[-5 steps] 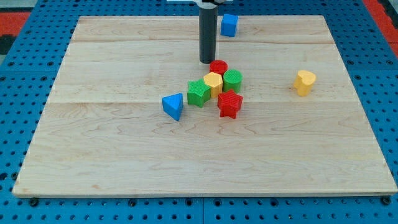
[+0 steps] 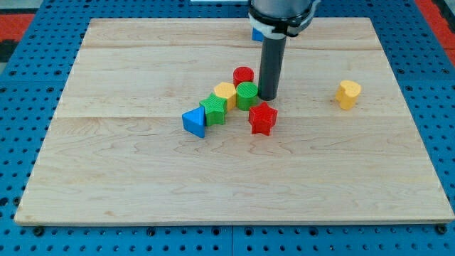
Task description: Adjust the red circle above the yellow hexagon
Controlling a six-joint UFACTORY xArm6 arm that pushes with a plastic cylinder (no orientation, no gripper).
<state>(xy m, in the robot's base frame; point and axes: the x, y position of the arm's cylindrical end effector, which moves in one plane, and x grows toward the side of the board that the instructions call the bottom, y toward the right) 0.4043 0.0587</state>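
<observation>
- The pale wooden table (image 2: 142,178) is the largest thing; it lies on a blue perforated base (image 2: 21,107) and carries all the blocks, so that a rod can slide them freely at one height.
- The dark straight rod comes down from the view's top, and my tip (image 2: 269,97) stands on the table just to the view's right of the green cylinder block (image 2: 247,94), touching it or very nearly. I judge it is placed there to push the cluster toward the view's left.
- There is no gripper on this arm, so nothing is clenched, grasped or released; the rod only pushes.
- The red star-shaped block (image 2: 262,118) lies just below my tip, a little apart from the row.
- The green star-shaped block (image 2: 213,110) and the blue triangular block (image 2: 193,121) touch each other at the lower left end of the cluster.
- The red circle block (image 2: 243,75), the task's thing, sits at the top of the cluster, above the green cylinder block and to the upper right of the yellow hexagon block (image 2: 225,93). I judge it is not yet straight above the hexagon, so a small correction remains.
- A second yellow block (image 2: 348,94) stands alone, well apart at the view's right.
- A blue block (image 2: 257,33) near the top edge is mostly hidden behind the rod.
- No container shows in this view, so nothing is held inside anything.
</observation>
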